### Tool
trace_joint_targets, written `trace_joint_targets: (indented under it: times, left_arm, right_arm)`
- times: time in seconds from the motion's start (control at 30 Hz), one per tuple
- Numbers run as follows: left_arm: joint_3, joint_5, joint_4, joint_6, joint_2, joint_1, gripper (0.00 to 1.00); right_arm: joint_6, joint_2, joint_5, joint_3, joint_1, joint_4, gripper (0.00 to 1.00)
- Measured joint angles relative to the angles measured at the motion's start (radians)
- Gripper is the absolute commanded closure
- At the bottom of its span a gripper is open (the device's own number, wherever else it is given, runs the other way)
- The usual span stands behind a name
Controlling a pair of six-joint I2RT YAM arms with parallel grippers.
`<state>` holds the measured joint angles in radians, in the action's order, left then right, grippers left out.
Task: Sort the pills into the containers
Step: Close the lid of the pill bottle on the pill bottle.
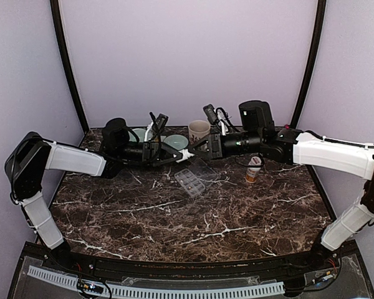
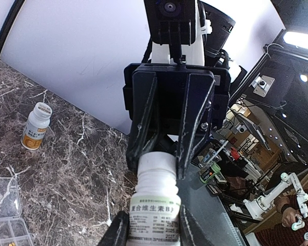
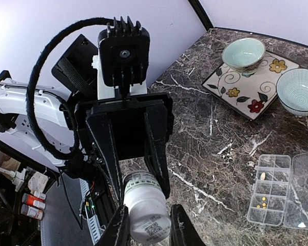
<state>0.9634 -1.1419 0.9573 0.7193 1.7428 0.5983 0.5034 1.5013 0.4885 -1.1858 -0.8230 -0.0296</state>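
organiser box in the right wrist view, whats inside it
The organiser box lies open: a few small yellow pills and one pale pill sit in its compartments. Nothing covers it, but the clear lid runs out of frame.

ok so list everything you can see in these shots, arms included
white pill bottle: one, white with a green-striped label, held above the table between both grippers
organiser box: one, clear, lid open, mid-table
pills: a few, mostly yellow, in the organiser's compartments
amber bottle: one, amber with a white cap, upright, right of the organiser
bowls: two, pale green, back left at the floral plate
floral plate: one, square, white with flowers, back left
mug: one, cream, back centre
table: one, dark marbled
left gripper: one, black, shut on the bottle's labelled body
right gripper: one, black, shut on its other end
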Motion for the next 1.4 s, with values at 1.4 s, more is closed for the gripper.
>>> trace_joint_targets:
  times: [1.4]
  left_arm:
    - [0.012, 0.215, -0.200, -0.282, -0.031, 0.006, 1.00]
  right_arm:
    - [0.188, 0.074, -0.142, -0.047, 0.000, -0.011, 1.00]
